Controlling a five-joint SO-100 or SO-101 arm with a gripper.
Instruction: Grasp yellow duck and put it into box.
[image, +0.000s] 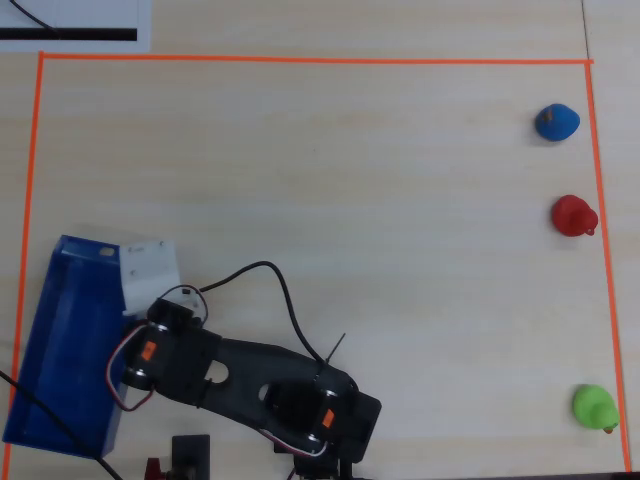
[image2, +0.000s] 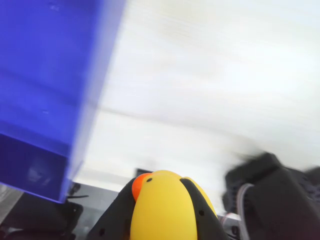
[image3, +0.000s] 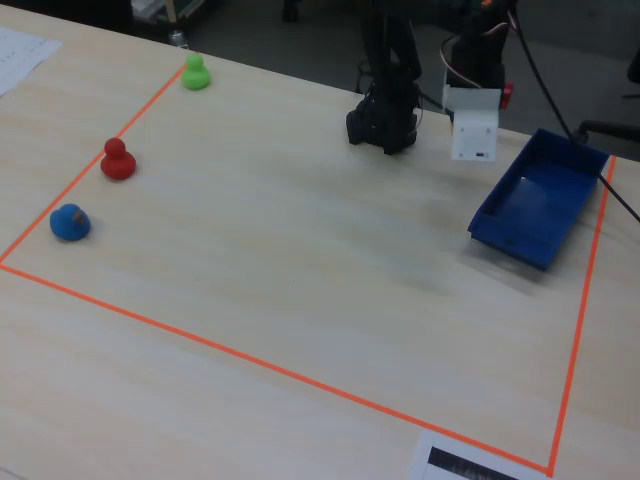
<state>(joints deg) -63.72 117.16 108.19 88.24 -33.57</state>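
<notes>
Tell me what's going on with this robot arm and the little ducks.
The gripper holds a small yellow rubber duck between its black fingers, close beside the long translucent blue plastic box, not yet dropped in. In the overhead view, the blue duck, red duck and green duck sit untouched along the right side of the orange-taped area.

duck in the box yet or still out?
Out. In the wrist view the duck sits between the shut jaws with the box off to the left; the fixed view shows the box empty.
</notes>
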